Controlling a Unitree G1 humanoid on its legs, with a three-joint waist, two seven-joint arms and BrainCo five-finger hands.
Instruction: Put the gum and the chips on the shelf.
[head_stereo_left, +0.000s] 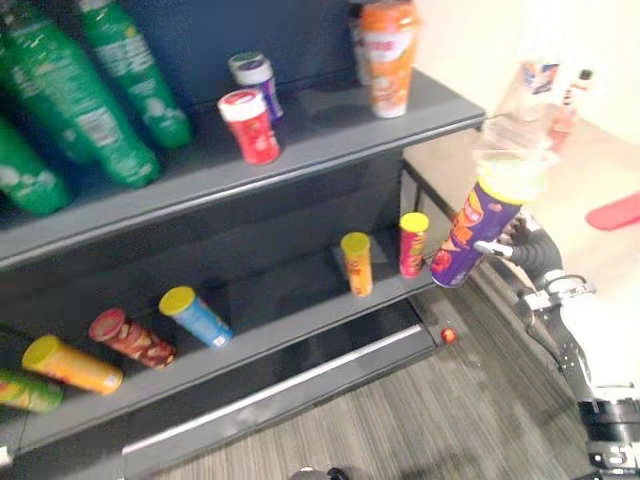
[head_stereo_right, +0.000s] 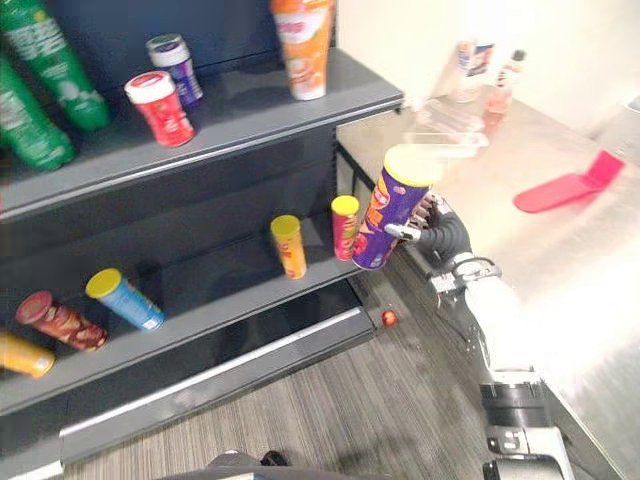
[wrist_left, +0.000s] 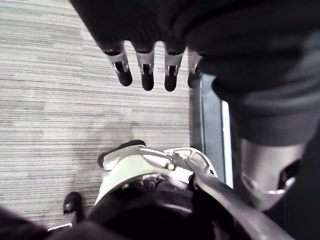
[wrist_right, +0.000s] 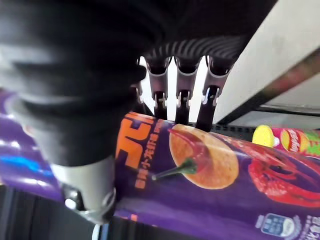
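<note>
A purple chips can (head_stereo_left: 478, 225) with a yellow lid hangs tilted in the air just off the right end of the lower shelf (head_stereo_left: 300, 330). My right hand (head_stereo_right: 440, 235) is shut on it, with the fingers (wrist_right: 182, 100) and thumb wrapped round its body (wrist_right: 200, 170). Two small canisters stand on the upper shelf (head_stereo_left: 330, 140), a red one (head_stereo_left: 250, 125) and a purple one (head_stereo_left: 255, 80). My left hand (wrist_left: 145, 65) hangs over the floor, open and holding nothing.
Several chips cans are on the lower shelf; an orange one (head_stereo_left: 356, 262) and a pink one (head_stereo_left: 412, 243) stand nearest the held can. Green bottles (head_stereo_left: 110, 90) and an orange can (head_stereo_left: 388, 55) are on the upper shelf. A table (head_stereo_right: 560, 260) with bottles (head_stereo_right: 470, 70) and a red object (head_stereo_right: 560, 190) is at right.
</note>
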